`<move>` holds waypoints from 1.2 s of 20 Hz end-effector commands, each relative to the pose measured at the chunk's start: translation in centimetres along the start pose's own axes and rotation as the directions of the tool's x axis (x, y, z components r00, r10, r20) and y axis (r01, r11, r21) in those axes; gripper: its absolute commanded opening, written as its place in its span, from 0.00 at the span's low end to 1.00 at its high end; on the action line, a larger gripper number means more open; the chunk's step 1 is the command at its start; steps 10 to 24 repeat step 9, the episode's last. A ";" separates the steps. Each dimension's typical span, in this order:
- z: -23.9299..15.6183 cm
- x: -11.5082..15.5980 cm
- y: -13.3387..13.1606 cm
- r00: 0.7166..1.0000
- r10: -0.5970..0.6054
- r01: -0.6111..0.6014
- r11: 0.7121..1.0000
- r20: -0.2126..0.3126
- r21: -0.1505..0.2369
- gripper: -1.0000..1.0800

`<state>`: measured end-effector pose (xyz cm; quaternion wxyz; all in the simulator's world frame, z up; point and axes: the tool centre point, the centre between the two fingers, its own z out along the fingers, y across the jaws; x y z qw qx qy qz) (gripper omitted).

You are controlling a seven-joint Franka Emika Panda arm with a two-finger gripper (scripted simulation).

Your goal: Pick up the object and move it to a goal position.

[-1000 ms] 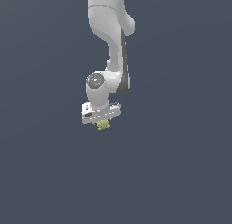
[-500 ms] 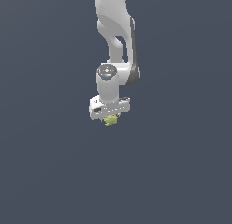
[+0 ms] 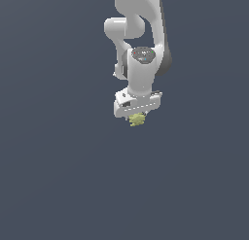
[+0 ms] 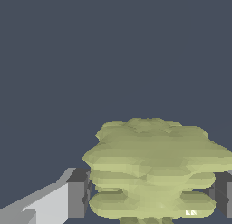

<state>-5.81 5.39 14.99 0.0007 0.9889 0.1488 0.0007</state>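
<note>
The object [image 3: 137, 119] is a small lumpy yellow-green piece hanging just under the white hand of the arm in the exterior view. My gripper [image 3: 137, 118] is shut on it, and the hand above is much wider than the piece. In the wrist view the object [image 4: 152, 168] fills the lower middle, pinched between two grey fingertips [image 4: 78, 193], one on each side. Below the object there is only dark grey ground, with a gap between them; no goal marker shows.
The white arm [image 3: 141, 35] comes down from the upper edge of the exterior view. Flat dark grey background surrounds it on every side, with no other objects or edges in sight.
The arm has carried the object toward the exterior view's right and slightly upward over the last second. The grip on the piece has stayed the same.
</note>
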 end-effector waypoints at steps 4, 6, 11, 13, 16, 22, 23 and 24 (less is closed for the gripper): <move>-2.4 0.8 -2.8 1.000 0.001 -0.001 1.000 0.001 0.000 0.00; -2.9 0.9 -3.3 1.000 0.001 -0.001 1.000 0.001 0.000 0.00; -3.1 1.0 -3.6 1.000 0.001 -0.001 1.000 0.001 0.000 0.00; -3.1 1.0 -3.6 1.000 0.001 -0.001 1.000 0.001 0.000 0.00; -3.1 1.0 -3.6 1.000 0.001 -0.001 1.000 0.001 0.000 0.00; -3.1 1.0 -3.6 1.000 0.001 -0.001 1.000 0.001 0.000 0.00; -3.1 1.0 -3.6 1.000 0.001 -0.001 1.000 0.001 0.000 0.00; -3.1 1.0 -3.6 1.000 0.001 -0.001 1.000 0.001 0.000 0.00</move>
